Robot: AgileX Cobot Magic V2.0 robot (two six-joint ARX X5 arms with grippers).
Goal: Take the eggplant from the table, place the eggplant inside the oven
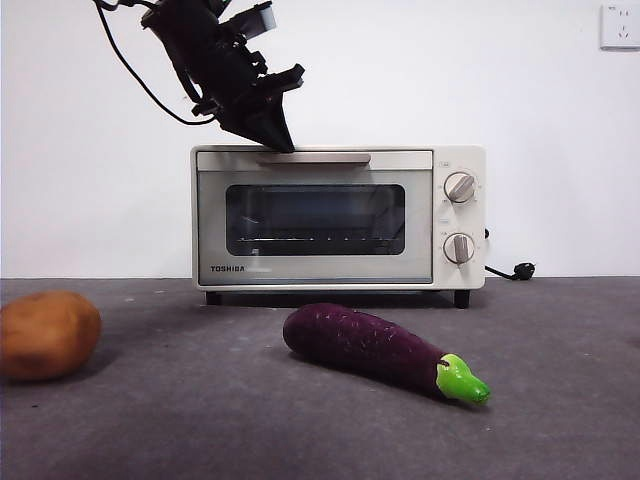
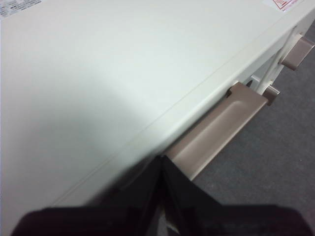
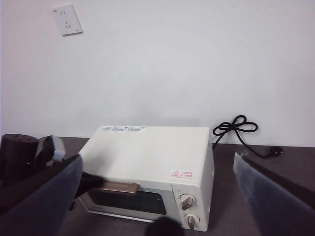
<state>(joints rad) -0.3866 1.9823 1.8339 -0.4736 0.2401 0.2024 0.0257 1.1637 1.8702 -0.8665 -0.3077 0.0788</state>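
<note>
- Two vegetables are lying nearest the front camera on the table (image 1: 560,440): the eggplant (image 1: 372,347) just right of centre, and a potato (image 1: 47,333) at the left edge, well apart from it.
- The eggplant is resting untouched in front of the oven (image 1: 338,216), its long axis running across the view and slanting slightly, green cap pointing right and toward the camera.
- The oven door is sitting shut, its handle (image 2: 216,130) across the top edge.
- The left end effector (image 1: 270,128) is hovering at the left end of that handle, jaws pressed together and holding nothing; the eggplant is lying well below it and nearer the camera.
- The right end effector (image 3: 157,196) is waiting high and back from the oven, jaws spread wide and empty.
- Judging by this, the left arm is about to open the door, while the right arm is free for the eggplant.
</note>
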